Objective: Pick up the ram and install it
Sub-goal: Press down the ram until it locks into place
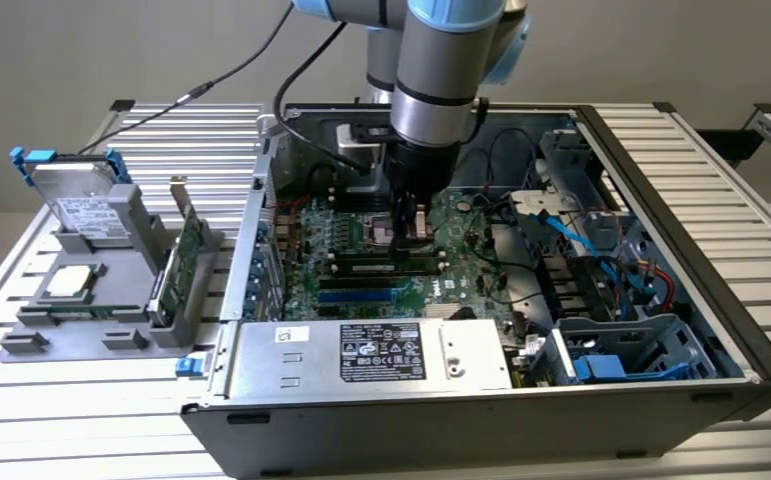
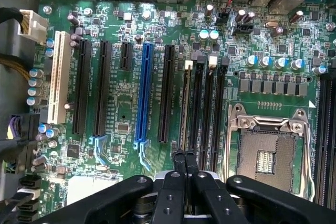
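Inside the open computer case (image 1: 652, 200), the gripper (image 2: 185, 157) hangs low over the green motherboard (image 2: 126, 124), its fingers (image 2: 180, 160) pressed together just above the memory slots. Directly below them, the ram (image 2: 185, 106) stands edge-on in a slot beside the processor socket (image 2: 270, 150).

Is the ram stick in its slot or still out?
In. The ram stands on edge in a memory slot on the motherboard, with the gripper shut right above it. Fully clicked in: cannot tell.
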`<action>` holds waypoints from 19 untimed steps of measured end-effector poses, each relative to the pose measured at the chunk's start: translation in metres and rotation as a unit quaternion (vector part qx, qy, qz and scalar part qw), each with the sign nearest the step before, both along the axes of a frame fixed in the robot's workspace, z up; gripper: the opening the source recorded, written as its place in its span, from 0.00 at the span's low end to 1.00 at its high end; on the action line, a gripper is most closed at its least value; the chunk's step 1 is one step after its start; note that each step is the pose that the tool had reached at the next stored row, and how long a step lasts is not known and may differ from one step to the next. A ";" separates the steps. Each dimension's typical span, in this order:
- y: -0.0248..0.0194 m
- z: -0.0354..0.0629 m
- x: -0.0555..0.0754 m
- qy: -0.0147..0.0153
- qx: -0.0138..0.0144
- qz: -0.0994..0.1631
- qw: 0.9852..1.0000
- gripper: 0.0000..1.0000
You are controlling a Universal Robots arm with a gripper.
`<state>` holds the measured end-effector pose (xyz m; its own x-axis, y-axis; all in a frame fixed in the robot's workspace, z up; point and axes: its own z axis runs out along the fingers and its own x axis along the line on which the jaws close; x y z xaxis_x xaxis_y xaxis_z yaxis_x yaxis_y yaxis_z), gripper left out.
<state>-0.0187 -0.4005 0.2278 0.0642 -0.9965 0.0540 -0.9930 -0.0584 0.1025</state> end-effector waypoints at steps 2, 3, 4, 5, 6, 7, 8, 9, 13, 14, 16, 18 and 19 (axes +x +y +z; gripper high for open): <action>-0.0002 0.0031 0.000 0.001 -0.001 0.000 1.000 0.10; -0.0002 0.0041 0.000 0.002 -0.001 0.000 1.000 0.10; -0.0003 0.0050 0.000 0.002 -0.001 0.000 1.000 0.10; -0.0003 0.0059 0.000 0.003 -0.001 0.000 1.000 0.10; -0.0003 0.0068 0.000 0.003 -0.001 0.000 1.000 0.10; -0.0002 0.0079 0.000 0.003 -0.001 0.000 1.000 0.10; -0.0003 0.0091 0.000 0.003 -0.001 0.000 1.000 0.10; -0.0003 0.0104 0.000 0.004 -0.001 0.000 1.000 0.10; -0.0002 0.0152 0.000 0.005 -0.001 0.000 1.000 0.10; -0.0002 0.0152 0.000 0.005 -0.001 0.000 1.000 0.10; -0.0003 0.0153 0.000 0.005 -0.001 0.000 1.000 0.10; -0.0003 0.0153 0.000 0.005 -0.001 0.000 1.000 0.10; -0.0002 0.0153 0.000 0.005 -0.001 0.000 1.000 0.10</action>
<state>-0.0188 -0.4007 0.2431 0.0648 -0.9964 0.0552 -0.9920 -0.0583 0.1121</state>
